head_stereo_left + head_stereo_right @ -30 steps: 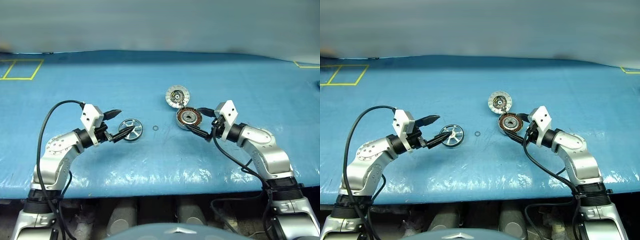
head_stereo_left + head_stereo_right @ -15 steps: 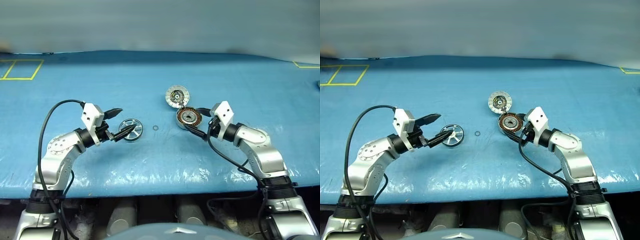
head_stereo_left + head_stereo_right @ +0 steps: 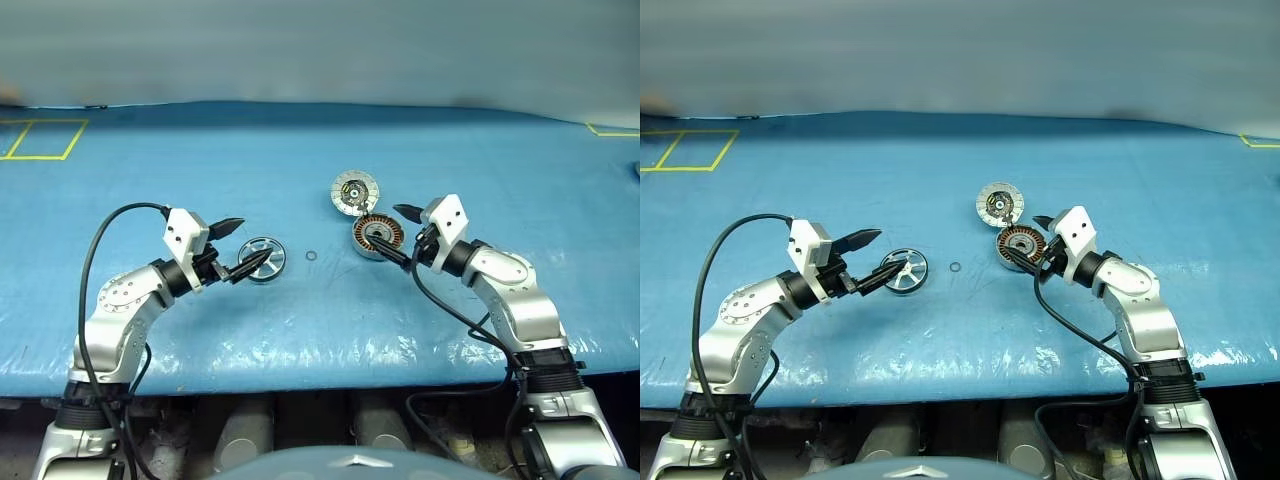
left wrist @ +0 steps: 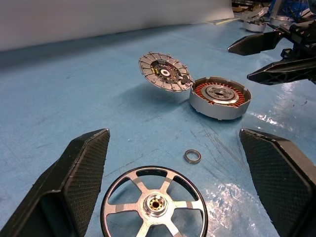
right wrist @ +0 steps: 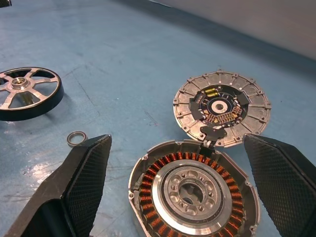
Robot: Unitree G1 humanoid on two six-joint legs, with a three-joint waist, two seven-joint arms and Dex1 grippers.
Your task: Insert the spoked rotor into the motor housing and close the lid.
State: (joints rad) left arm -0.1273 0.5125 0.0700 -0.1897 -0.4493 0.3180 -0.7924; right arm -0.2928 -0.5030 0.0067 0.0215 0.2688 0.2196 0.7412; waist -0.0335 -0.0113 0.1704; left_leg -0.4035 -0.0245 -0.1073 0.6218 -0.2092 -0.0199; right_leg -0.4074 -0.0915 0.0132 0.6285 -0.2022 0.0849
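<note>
Seen from the head, left eye: blue sheeted table (image 3: pixel 320 170), yellow tape outline (image 3: pixel 42 138) at its far left corner. Left gripper (image 3: pixel 246 246) level above the sheet, black fingers spread wide, nothing held, the lower fingertip over the middle of the spoked rotor (image 3: pixel 263 259), which lies flat on the sheet. Small loose ring (image 3: pixel 311 257) just right of the rotor, apart from it. Motor housing (image 3: pixel 377 236) right of centre, copper windings up, with the lid (image 3: pixel 354 192) just behind it, tilted up and meeting the housing's far rim. Right gripper (image 3: pixel 396 234) at the housing's right side, fingers parted wide, one tip beyond the housing and one over its open top, gripping nothing. From the left wrist: two black textured fingers (image 4: pixel 81 173) standing wide apart to either side of the spoked rotor (image 4: pixel 154 206), not pressing it; beyond it the small ring (image 4: pixel 192 156), then the housing (image 4: pixel 219 97) and the raised lid (image 4: pixel 165 72); right gripper (image 4: pixel 269 59) hovering past the housing. From the right wrist: fingers (image 5: pixel 84 185) wide apart flanking the housing (image 5: pixel 193 187), no contact visible; lid (image 5: pixel 221 108) propped open behind it, joined by a small dark tab at the rim; ring (image 5: pixel 76 138) and rotor (image 5: pixel 24 92) off to one side on the sheet.
</note>
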